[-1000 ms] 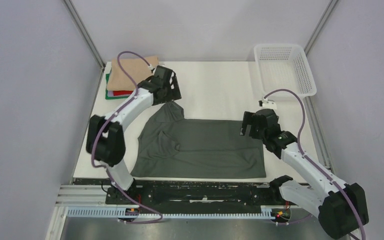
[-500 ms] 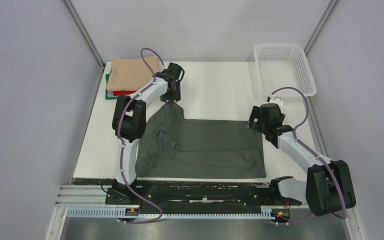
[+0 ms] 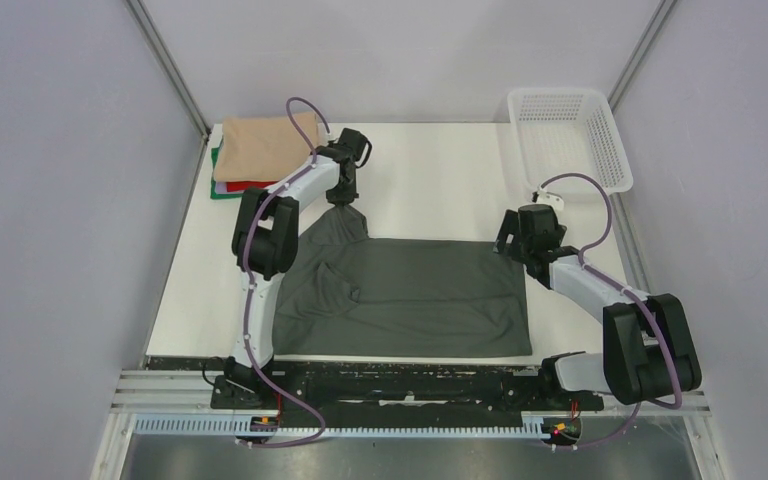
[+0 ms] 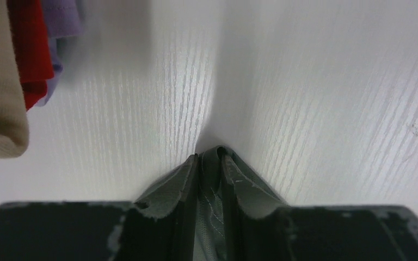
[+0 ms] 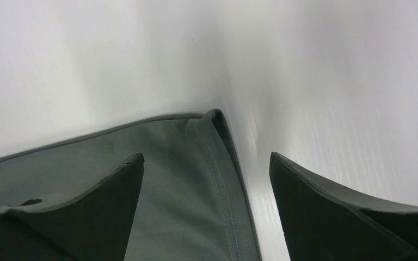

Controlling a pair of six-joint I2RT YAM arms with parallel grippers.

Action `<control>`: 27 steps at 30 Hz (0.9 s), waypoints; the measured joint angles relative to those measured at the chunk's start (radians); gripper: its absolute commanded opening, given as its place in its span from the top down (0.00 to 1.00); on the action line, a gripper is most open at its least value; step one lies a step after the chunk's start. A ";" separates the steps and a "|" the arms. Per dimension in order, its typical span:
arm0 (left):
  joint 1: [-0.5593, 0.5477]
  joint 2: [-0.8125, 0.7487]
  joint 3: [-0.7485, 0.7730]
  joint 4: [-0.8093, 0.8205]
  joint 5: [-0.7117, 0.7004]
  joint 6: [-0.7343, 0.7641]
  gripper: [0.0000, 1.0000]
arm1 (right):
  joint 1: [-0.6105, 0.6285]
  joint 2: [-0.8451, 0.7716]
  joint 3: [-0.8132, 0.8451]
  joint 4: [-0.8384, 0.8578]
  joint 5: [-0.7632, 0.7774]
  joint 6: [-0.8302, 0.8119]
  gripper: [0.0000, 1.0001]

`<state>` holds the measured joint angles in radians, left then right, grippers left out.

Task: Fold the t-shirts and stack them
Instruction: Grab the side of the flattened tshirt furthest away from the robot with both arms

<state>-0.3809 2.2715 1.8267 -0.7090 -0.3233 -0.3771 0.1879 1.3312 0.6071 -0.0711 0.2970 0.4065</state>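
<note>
The left gripper (image 4: 209,159) is pinching one corner of the grey t-shirt (image 3: 410,290), while the right gripper (image 5: 206,159) is straddling another corner, wide open.

— What encloses the space?
— Plain pale lilac-grey panels: a back wall (image 3: 390,50), a left wall (image 3: 50,200) and a right wall (image 3: 730,150). They meet at slanting metal posts (image 3: 168,65).
— And the furniture?
— A white table (image 3: 440,170), with a faint wood grain in the wrist views. At its near edge lie an aluminium rail (image 3: 160,385) and a slotted white cable duct (image 3: 390,427), then dull grey metal (image 3: 410,462).
— The light?
— Soft and even, with blurred shadows.
</note>
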 measured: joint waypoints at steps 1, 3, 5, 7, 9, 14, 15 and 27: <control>0.000 0.003 0.004 0.000 -0.002 0.000 0.83 | -0.001 0.002 0.000 0.005 0.000 0.000 0.13; 0.000 0.010 0.014 0.004 -0.011 0.000 0.98 | -0.002 0.003 0.000 0.012 0.000 0.000 0.14; 0.000 0.011 0.014 0.004 -0.015 0.000 0.98 | -0.002 0.003 0.000 0.014 0.000 0.000 0.16; 0.000 0.011 0.014 0.005 -0.016 0.001 0.98 | -0.003 0.004 0.000 0.021 0.000 0.000 0.19; 0.000 0.011 0.014 0.006 -0.016 0.001 0.98 | -0.005 0.008 0.000 0.042 0.000 0.000 0.23; 0.000 -0.028 -0.051 0.042 -0.008 0.001 0.98 | -0.008 0.048 0.000 0.089 0.001 -0.001 0.32; 0.000 -0.048 -0.078 0.053 -0.005 0.001 0.98 | -0.009 0.061 0.000 0.097 0.004 0.000 0.34; -0.001 -0.332 -0.344 0.184 0.042 0.001 0.98 | -0.009 0.176 0.020 0.166 0.014 -0.018 0.70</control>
<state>-0.3820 1.9392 1.4826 -0.5251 -0.2817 -0.3763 0.1791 1.5070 0.6270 0.0948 0.3107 0.3885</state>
